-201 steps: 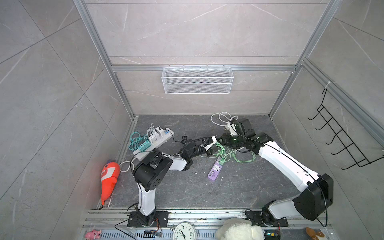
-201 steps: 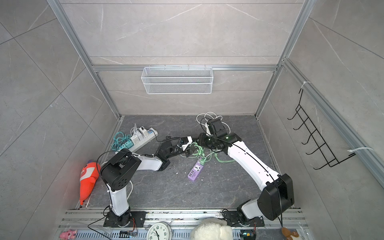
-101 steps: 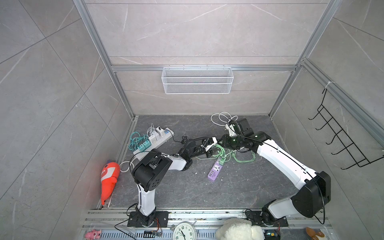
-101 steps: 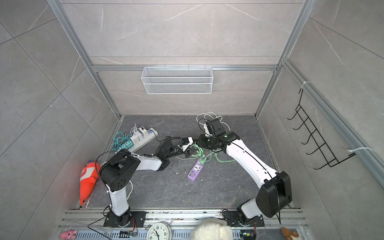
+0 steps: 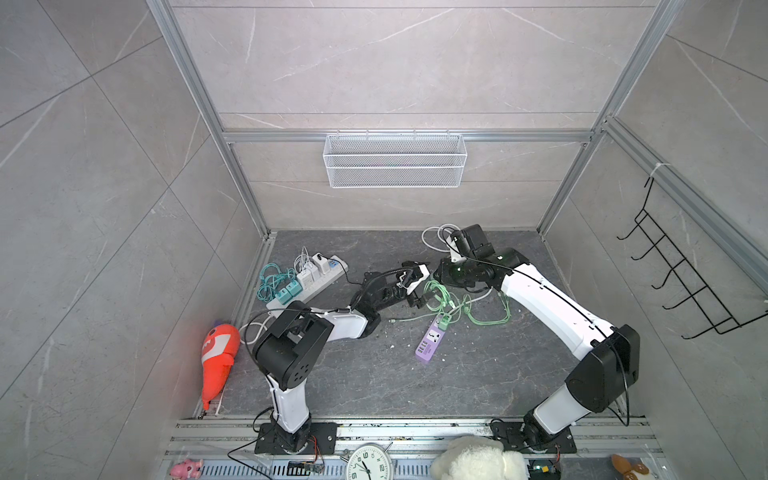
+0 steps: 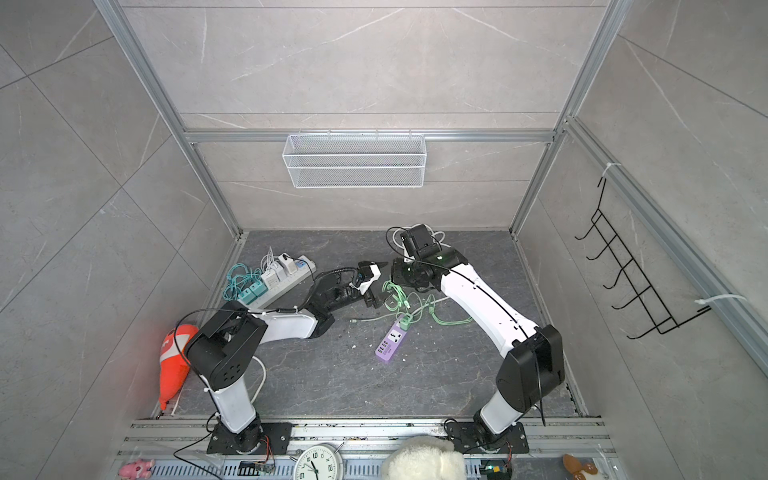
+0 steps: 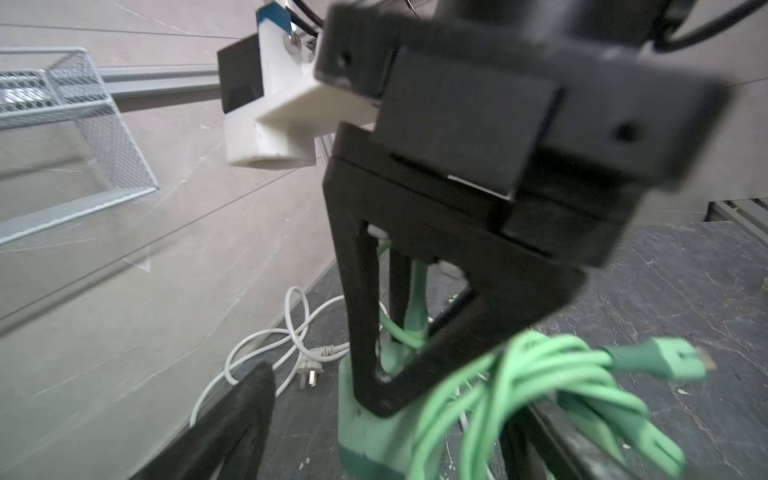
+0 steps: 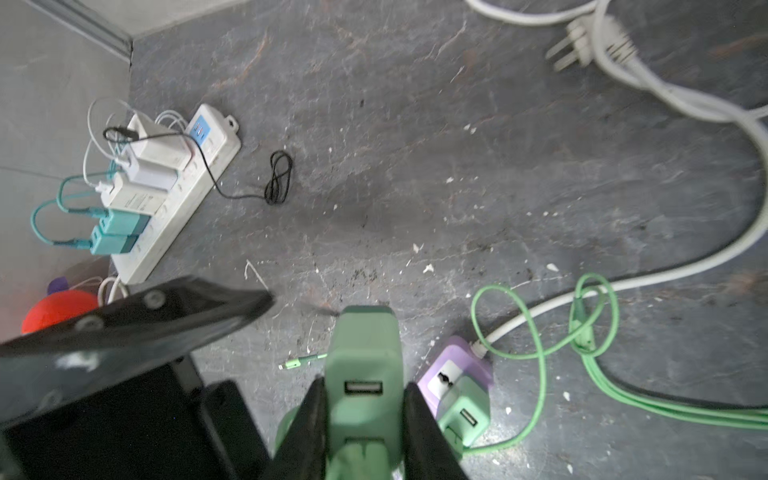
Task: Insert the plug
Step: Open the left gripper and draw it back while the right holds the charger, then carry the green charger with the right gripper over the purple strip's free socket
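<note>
Your right gripper [image 8: 363,384] is closed on a green plug [image 8: 361,345]. Its two black fingers [image 8: 307,428] press the plug's side faces, and the face with the USB slot is turned toward the wrist camera. The plug is held off the worktop [image 5: 374,374], over its middle and a little toward the back edge, as both top views show [image 5: 436,286]. Your left gripper [image 7: 390,395] is spread wide and holds nothing. Its fingers [image 7: 232,424] stand either side of the plug and clear of it, one to each side of the right gripper's tip. A bundle of green cable [image 7: 540,374] sits close against the left gripper's front finger; whether it touches cannot be told. The purple power strip [image 5: 432,343] lies flat near the middle of the worktop, below and in front of the held plug and apart from it. A second plug [image 8: 463,411] of the same green is seated at the strip's back end, next to a free socket. Loops of the green cable spread over the worktop to the strip's right. A white power strip [image 5: 307,282] with several chargers on it lies along the left edge, toward the back left corner, well apart from both grippers.
</note>
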Motion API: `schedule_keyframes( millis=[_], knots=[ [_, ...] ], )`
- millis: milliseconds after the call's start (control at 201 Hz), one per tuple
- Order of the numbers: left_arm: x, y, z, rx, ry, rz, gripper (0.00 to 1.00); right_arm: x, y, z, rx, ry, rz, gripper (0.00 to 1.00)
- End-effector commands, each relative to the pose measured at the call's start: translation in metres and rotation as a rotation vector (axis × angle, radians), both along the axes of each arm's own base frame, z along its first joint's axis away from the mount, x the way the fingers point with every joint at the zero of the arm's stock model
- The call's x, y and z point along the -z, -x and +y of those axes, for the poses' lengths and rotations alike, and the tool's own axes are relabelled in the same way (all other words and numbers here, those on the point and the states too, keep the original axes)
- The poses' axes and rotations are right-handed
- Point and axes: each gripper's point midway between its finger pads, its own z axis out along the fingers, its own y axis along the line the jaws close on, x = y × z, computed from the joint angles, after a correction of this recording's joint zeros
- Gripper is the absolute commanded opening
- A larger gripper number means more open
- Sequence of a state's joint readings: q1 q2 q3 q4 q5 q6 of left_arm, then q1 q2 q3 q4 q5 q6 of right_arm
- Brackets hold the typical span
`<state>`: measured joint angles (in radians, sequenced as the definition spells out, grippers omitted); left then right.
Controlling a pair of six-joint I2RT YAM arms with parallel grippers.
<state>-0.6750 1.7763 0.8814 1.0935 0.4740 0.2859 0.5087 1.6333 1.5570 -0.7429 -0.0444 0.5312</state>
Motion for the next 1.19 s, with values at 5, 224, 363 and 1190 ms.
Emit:
schedule_keyframes(
  millis=[5,224,363,1190],
  knots=[
    [-0.026,0.0,0.017,-0.089,0.003,-0.062,0.86,-0.025,-0.032,-0.013,0.124,0.051,-0.117,0.05],
    [-0.016,-0.008,0.045,-0.275,-0.032,0.05,0.77,-0.055,-0.05,-0.055,0.319,0.21,-0.207,0.05],
    [-0.002,0.006,0.038,-0.35,-0.132,0.072,0.69,-0.071,-0.022,-0.105,0.445,0.323,-0.231,0.06],
    [0.045,0.085,0.044,-0.526,-0.111,0.268,0.59,0.058,0.144,-0.141,0.362,0.553,0.092,0.04]
  ],
)
